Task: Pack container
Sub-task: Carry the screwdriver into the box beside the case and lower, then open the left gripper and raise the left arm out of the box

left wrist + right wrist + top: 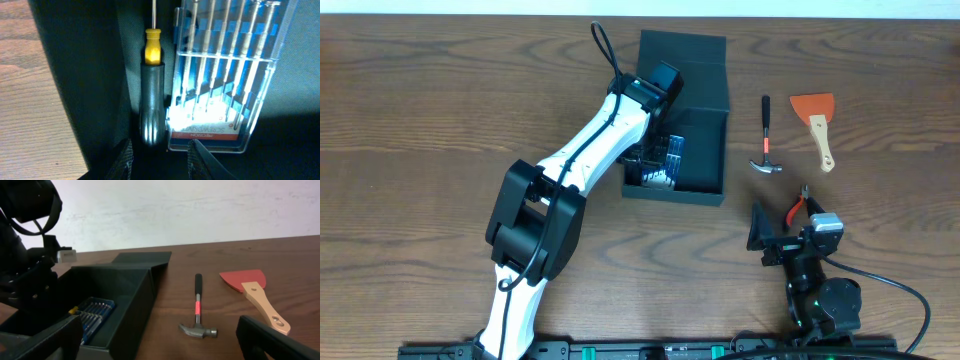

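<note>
The container (705, 150), a dark box with its flap lid (682, 55) folded back, stands at the table's middle back. My left gripper (645, 165) reaches down into it. In the left wrist view my left gripper (160, 165) has its fingers apart. Just beyond them a screwdriver (151, 95) with a black and yellow handle lies on the box floor, free of the fingers. Beside it lies a clear blue screwdriver-set case (222, 75). My right gripper (785, 240) stands wide open and empty, low over the table right of the container (125, 287).
A hammer (767, 140) and an orange scraper (817, 125) with a wooden handle lie right of the box. Red-handled pliers (800, 205) lie just beyond my right gripper. The hammer (198, 310) and the scraper (252, 290) also show ahead in the right wrist view.
</note>
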`<state>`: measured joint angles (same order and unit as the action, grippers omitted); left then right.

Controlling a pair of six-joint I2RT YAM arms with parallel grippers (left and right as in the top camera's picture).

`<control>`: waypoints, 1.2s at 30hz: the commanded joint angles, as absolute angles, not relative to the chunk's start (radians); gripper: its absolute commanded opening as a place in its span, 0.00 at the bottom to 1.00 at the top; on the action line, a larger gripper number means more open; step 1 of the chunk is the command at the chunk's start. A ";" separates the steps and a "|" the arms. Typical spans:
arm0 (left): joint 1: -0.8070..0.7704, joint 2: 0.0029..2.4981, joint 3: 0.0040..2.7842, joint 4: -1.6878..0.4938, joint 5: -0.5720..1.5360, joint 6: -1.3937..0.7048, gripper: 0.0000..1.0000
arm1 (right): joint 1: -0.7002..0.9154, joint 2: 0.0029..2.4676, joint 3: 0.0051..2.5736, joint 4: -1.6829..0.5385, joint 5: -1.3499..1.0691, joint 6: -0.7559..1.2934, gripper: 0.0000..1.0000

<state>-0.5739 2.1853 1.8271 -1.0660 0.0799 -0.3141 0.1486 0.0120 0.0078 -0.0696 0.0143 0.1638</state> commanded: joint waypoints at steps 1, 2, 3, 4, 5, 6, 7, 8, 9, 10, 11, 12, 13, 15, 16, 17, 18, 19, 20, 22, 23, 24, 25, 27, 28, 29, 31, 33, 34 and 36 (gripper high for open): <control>-0.574 2.172 1.866 -1.068 0.121 -0.308 0.36 | 0.141 0.006 0.005 -0.073 0.010 0.149 0.99; -0.574 2.162 1.877 -1.069 0.131 -0.309 0.36 | 0.141 0.006 0.005 -0.073 0.010 0.149 0.99; -0.574 2.149 1.890 -1.068 0.141 -0.308 0.36 | 0.141 0.006 0.005 -0.073 0.010 0.149 0.99; -0.574 2.132 1.905 -1.068 0.149 -0.308 0.36 | 0.141 0.006 0.005 -0.073 0.010 0.149 0.99; -0.574 2.115 1.919 -1.068 0.150 -0.308 0.36 | 0.141 0.006 0.005 -0.073 0.010 0.149 0.99; -0.574 2.093 1.935 -1.068 0.150 -0.308 0.36 | 0.141 0.006 0.005 -0.073 0.010 0.149 0.99; -0.574 2.072 1.946 -1.065 0.150 -0.308 0.36 | 0.141 0.006 0.005 -0.073 0.010 0.149 0.99; -0.574 2.045 1.958 -1.062 0.150 -0.308 0.36 | 0.141 0.006 0.005 -0.073 0.010 0.149 0.99; -0.574 2.017 1.969 -1.060 0.150 -0.305 0.37 | 0.141 0.006 0.005 -0.073 0.010 0.149 0.99; -0.574 1.991 1.980 -1.060 0.149 -0.301 0.38 | 0.141 0.006 0.005 -0.073 0.010 0.149 0.99; -0.574 1.963 1.991 -1.059 0.148 -0.290 0.42 | 0.141 0.006 0.005 -0.073 0.010 0.149 0.99; -0.574 1.939 1.998 -1.056 0.142 -0.281 0.46 | 0.141 0.006 0.005 -0.073 0.010 0.149 0.99; -0.572 1.908 2.001 -1.052 0.123 -0.275 0.48 | 0.141 0.006 0.005 -0.073 0.010 0.149 0.99; -0.563 1.847 2.001 -1.046 0.042 -0.274 0.50 | 0.141 0.006 0.005 -0.073 0.010 0.149 0.99; -0.556 1.824 2.001 -1.046 -0.001 -0.274 0.55 | 0.141 0.006 0.005 -0.073 0.010 0.149 0.99; -0.545 1.797 2.001 -1.048 -0.047 -0.274 0.58 | 0.141 0.006 0.005 -0.073 0.010 0.149 0.99; -0.535 1.774 2.001 -1.050 -0.081 -0.274 0.61 | 0.141 0.006 0.005 -0.073 0.010 0.149 0.99; -0.519 1.749 2.001 -1.053 -0.112 -0.274 0.63 | 0.141 0.006 0.005 -0.073 0.010 0.149 0.99; -0.504 1.729 2.001 -1.054 -0.135 -0.275 0.67 | 0.141 0.006 0.005 -0.073 0.010 0.149 0.99; -0.463 1.685 2.001 -1.055 -0.175 -0.275 0.75 | 0.141 0.006 0.005 -0.073 0.010 0.149 0.99; -0.442 1.667 2.001 -1.058 -0.189 -0.275 0.79 | 0.141 0.006 0.005 -0.073 0.010 0.149 0.99; -0.418 1.649 2.001 -1.061 -0.200 -0.275 0.83 | 0.141 0.006 0.005 -0.073 0.010 0.149 0.99; -0.390 1.630 2.001 -1.067 -0.212 -0.275 0.85 | 0.141 0.006 0.005 -0.073 0.010 0.149 0.99; -0.338 1.601 2.001 -1.082 -0.236 -0.285 0.88 | 0.141 0.006 0.005 -0.073 0.010 0.149 0.99; -0.311 1.589 2.001 -1.091 -0.246 -0.292 0.88 | 0.141 0.006 0.005 -0.073 0.010 0.149 0.99; -0.281 1.579 2.001 -1.100 -0.251 -0.295 0.89 | 0.141 0.006 0.005 -0.073 0.010 0.149 0.99; -0.232 1.565 2.001 -1.113 -0.250 -0.294 0.90 | 0.141 0.006 0.005 -0.073 0.010 0.149 0.99; -0.194 1.559 2.001 -1.126 -0.249 -0.293 0.99 | 0.141 0.006 0.005 -0.073 0.010 0.149 0.99; -0.177 1.557 2.001 -1.135 -0.249 -0.293 0.99 | 0.141 0.006 0.005 -0.073 0.010 0.149 0.99; -0.155 1.558 2.001 -1.147 -0.249 -0.293 0.99 | 0.141 0.006 0.005 -0.073 0.011 0.149 0.99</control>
